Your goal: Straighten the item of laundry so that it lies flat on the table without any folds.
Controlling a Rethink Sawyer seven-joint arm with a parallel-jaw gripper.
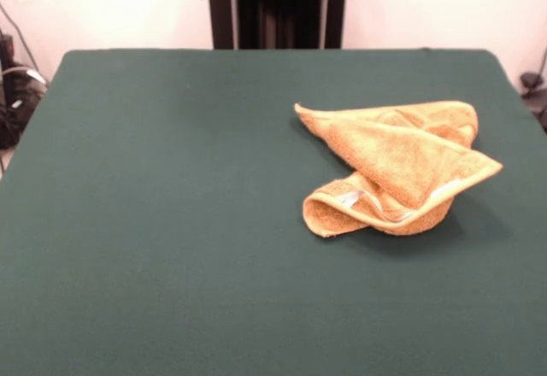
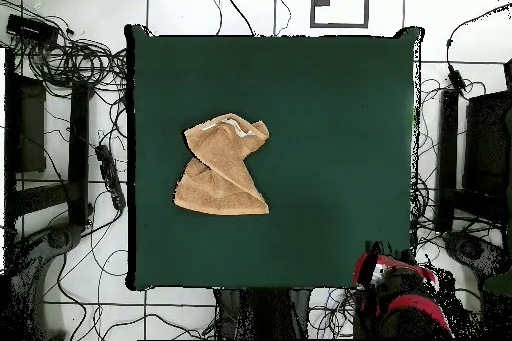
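Note:
The orange-tan towel (image 1: 397, 167) lies crumpled on the dark green table (image 1: 171, 222), right of the middle in the front view. It is folded over itself in several layers, with a rolled edge at the front and a pale strip (image 1: 350, 198) showing inside the fold. In the overhead view the towel (image 2: 222, 167) lies left of the middle of the table (image 2: 340, 157). Part of the red and black arm (image 2: 398, 302) shows past the table's bottom right edge in the overhead view. I cannot pick out the gripper in the front view, but it shows at the bottom right in the overhead view.
The black pedestal (image 1: 278, 7) stands behind the table's far edge in the front view. Cables (image 2: 95, 157) and dark equipment (image 2: 480, 142) lie on the floor on both sides of the table.

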